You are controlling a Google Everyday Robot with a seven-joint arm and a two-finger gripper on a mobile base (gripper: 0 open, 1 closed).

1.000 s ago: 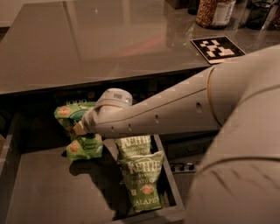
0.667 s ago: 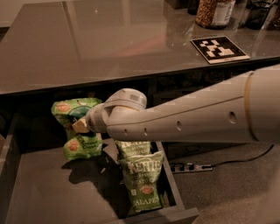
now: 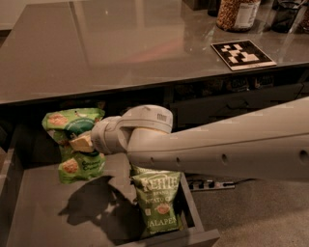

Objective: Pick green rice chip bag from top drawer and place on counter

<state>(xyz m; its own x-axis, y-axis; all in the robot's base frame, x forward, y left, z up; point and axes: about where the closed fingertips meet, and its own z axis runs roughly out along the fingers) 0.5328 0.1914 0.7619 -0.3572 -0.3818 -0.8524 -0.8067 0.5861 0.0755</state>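
Observation:
The green rice chip bag [image 3: 72, 124], light green with a dark teal circle, hangs from my gripper over the back left of the open top drawer [image 3: 43, 212]. My gripper [image 3: 81, 144] reaches in from the right and is shut on the middle of the bag, which is pinched there. One tan finger [image 3: 79, 143] shows against the bag; the other is hidden behind it. The bag's lower half [image 3: 79, 166] hangs just over the drawer floor. The glossy counter [image 3: 120, 43] lies above the drawer.
An olive-green Kettle chip bag [image 3: 158, 202] lies at the drawer's right front, with another partly hidden under my arm. A black-and-white tag [image 3: 242, 53] and a jar [image 3: 237, 13] sit on the counter's right. A power strip [image 3: 210, 184] lies on the floor.
My arm has swung lower across the view and the wrist has shifted slightly right. The bag has stayed in the gripper and moved up, a little further left.

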